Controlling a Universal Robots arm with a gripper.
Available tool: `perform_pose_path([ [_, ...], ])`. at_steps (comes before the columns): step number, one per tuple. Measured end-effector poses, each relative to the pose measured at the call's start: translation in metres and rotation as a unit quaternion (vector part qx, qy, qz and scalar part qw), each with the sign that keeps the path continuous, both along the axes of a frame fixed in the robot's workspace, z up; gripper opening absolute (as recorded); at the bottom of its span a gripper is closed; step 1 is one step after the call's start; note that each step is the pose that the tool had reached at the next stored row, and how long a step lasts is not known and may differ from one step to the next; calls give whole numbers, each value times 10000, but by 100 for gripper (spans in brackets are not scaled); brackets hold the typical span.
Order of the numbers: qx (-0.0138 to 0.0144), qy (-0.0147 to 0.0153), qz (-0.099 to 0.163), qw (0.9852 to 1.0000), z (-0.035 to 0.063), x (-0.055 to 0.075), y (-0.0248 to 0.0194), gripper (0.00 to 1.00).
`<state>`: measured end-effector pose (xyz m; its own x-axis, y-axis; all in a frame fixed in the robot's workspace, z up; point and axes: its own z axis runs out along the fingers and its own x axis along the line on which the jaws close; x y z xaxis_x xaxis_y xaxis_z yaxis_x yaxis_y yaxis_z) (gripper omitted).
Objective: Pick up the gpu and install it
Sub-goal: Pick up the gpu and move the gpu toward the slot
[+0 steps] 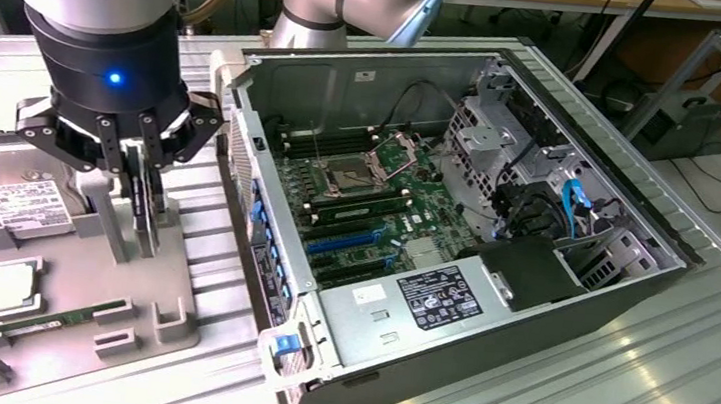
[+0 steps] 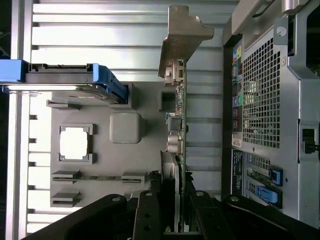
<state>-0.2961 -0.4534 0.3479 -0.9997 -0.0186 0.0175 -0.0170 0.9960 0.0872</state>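
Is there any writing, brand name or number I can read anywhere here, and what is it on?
No text here can be read.
Black label on the power supply: print too small to read.
White label on the hard drive: print too small to read.
Stickers on the computer case: unreadable.

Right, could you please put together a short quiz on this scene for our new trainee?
1. What is the gripper shut on?
2. True or false: the gpu already sits inside the open computer case.
3. The hard drive rests: A) inside the case, B) on the gray fixture, C) between the gripper's fingers.

Key: 1, the gpu, held edge-on. 2, false: it is outside the case, in the gripper. 3, B.
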Motion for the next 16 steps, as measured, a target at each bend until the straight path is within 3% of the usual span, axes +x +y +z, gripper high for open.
perform_pose_path([
  [16, 2, 0, 0, 10000, 150, 0, 0, 27],
])
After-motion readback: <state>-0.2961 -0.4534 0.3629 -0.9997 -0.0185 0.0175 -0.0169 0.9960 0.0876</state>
